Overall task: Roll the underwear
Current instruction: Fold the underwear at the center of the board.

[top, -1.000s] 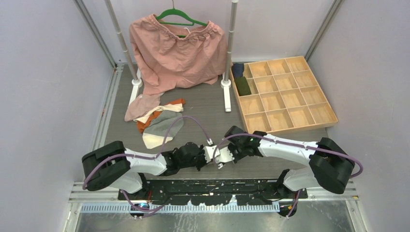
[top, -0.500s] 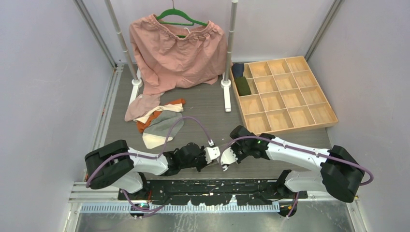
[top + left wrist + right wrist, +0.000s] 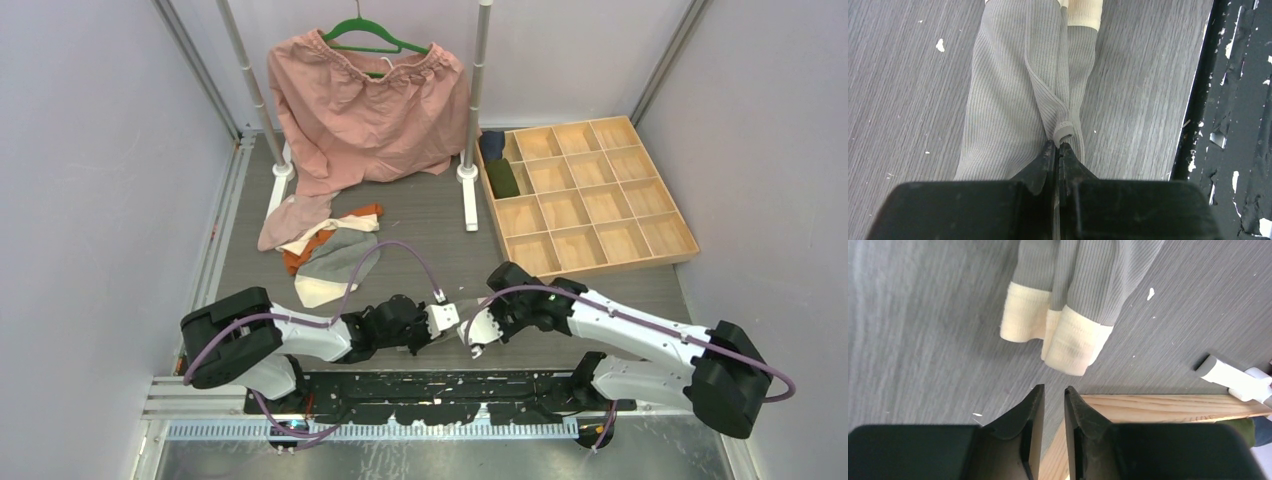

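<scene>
With the left pincer (image 3: 1058, 146), clenching on the grey underwear (image 3: 1013, 80); with the right pincer (image 3: 1053, 395), hovering slightly parted and gripping nothing. Lying along the tabletop (image 3: 898, 100), stretching lengthwise straight away from the left pincer toward the right one. Ending in a cream band (image 3: 1068, 347) just ahead of the right pincer, apart from it. Judging the right arm nearer that band, the left nearer the pinched seam (image 3: 1064, 131).

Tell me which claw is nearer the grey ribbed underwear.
Left. The left claw is shut on a fold of the grey ribbed underwear, pinching it. The right claw hangs just off its cream waistband, jaws slightly apart, not touching it.
</scene>
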